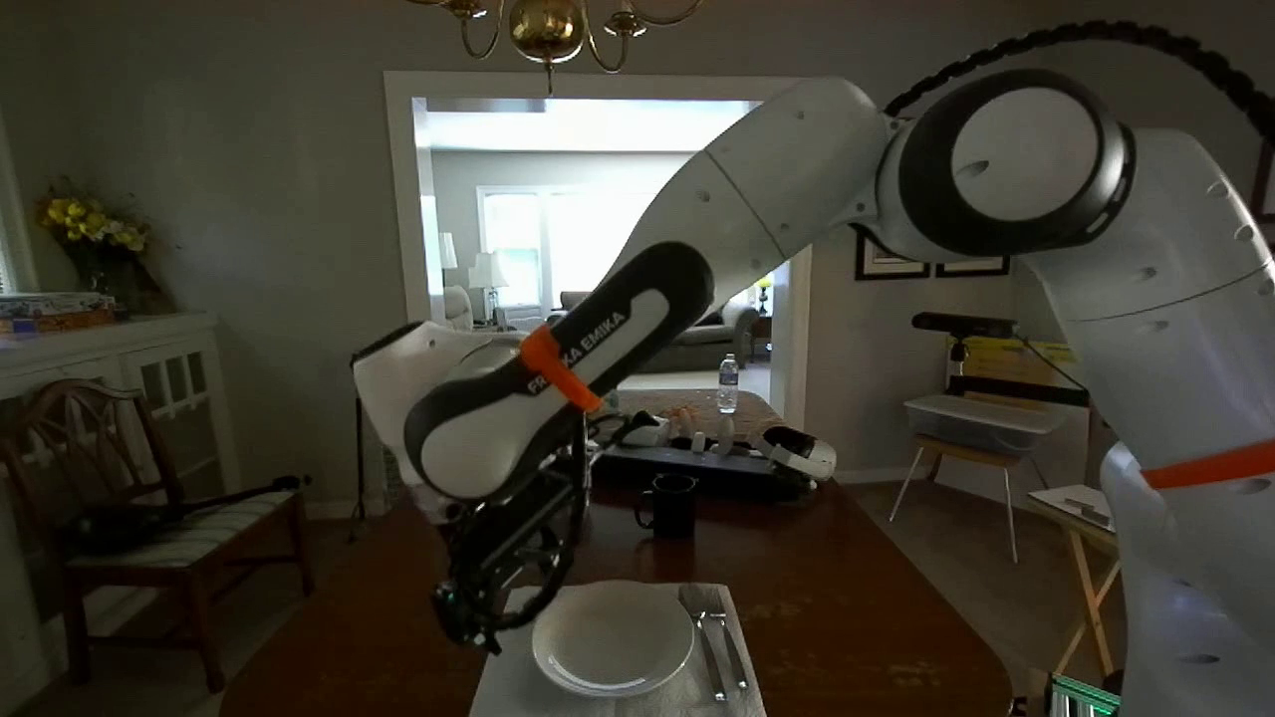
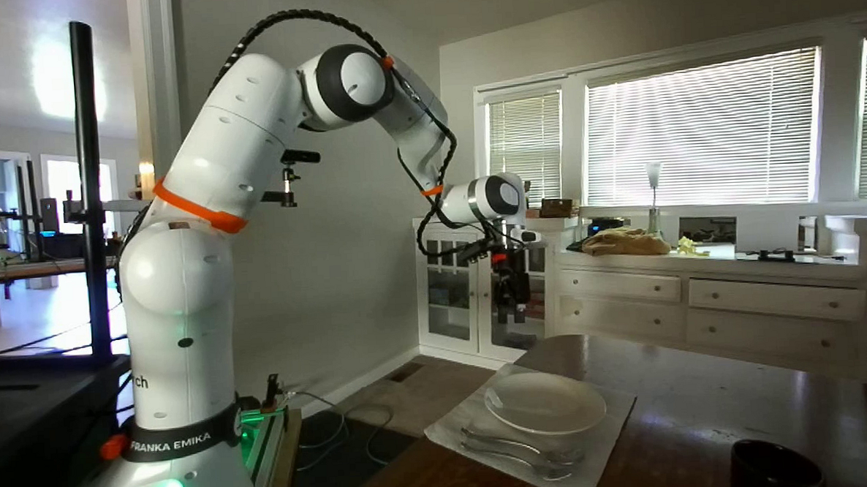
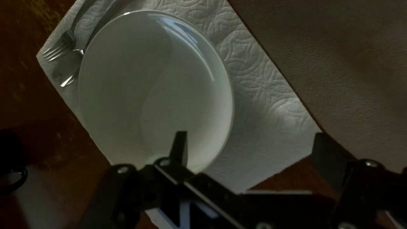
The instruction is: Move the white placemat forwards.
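You've got one white placemat (image 3: pixel 254 70) out here, lying flat on one wooden table (image 1: pixel 847 617), and one of its sides runs just along the table's edge. Count the setting with me: one round white plate (image 3: pixel 152 89) on the mat, one fork (image 3: pixel 65 41), one spoon (image 3: pixel 68 66), the spoon between fork and plate, both to the plate's right in an exterior view. Past the mat stands one black mug (image 1: pixel 671 506), handle to the left there, and well beyond it one water bottle (image 1: pixel 728 383); overhead hangs one brass chandelier (image 1: pixel 546 28). Look at that mat, operator: rectangular, wider than the plate, pale white-grey, and your wrist view picks out circles and petal shapes pressed into it, paper-towel fashion, the pattern fainter toward one end. The plate covers much of its middle, and the fork's tines reach close to one corner. And here's your one gripper (image 3: pixel 251 135), its two fingers (image 3: pixel 181 146) spread wide apart! It hangs above, near a corner of the mat, tips pointing down and clear of the surface in an exterior view. From the wrist, you see one finger in front of the plate, the other in front of the mat's corner by the table's edge.
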You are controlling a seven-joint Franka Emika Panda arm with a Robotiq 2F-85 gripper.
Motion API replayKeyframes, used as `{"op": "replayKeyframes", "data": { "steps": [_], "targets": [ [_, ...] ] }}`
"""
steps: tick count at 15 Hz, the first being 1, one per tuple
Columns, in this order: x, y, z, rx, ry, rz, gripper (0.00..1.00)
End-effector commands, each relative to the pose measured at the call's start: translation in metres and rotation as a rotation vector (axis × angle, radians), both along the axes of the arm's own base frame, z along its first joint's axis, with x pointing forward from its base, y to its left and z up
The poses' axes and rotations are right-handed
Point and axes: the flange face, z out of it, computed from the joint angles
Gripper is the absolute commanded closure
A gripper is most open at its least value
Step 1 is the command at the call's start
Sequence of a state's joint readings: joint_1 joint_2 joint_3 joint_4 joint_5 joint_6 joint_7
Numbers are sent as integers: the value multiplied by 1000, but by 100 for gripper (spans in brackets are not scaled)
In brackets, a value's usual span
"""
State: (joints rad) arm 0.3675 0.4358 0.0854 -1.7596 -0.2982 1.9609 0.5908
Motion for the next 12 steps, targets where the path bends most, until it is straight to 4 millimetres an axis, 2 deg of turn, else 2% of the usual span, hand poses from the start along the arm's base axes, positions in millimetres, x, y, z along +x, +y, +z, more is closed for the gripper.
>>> {"op": "replayKeyframes", "data": {
  "steps": [1,3,6,9,12],
  "targets": [
    [-5,-25,60,164,-4,15,0],
    [-4,-45,86,231,-32,-19,0],
    [-14,-69,114,330,-26,-126,0],
    [-30,-93,127,384,-58,-302,0],
    [-49,-112,131,373,-56,-467,0]
  ]
}}
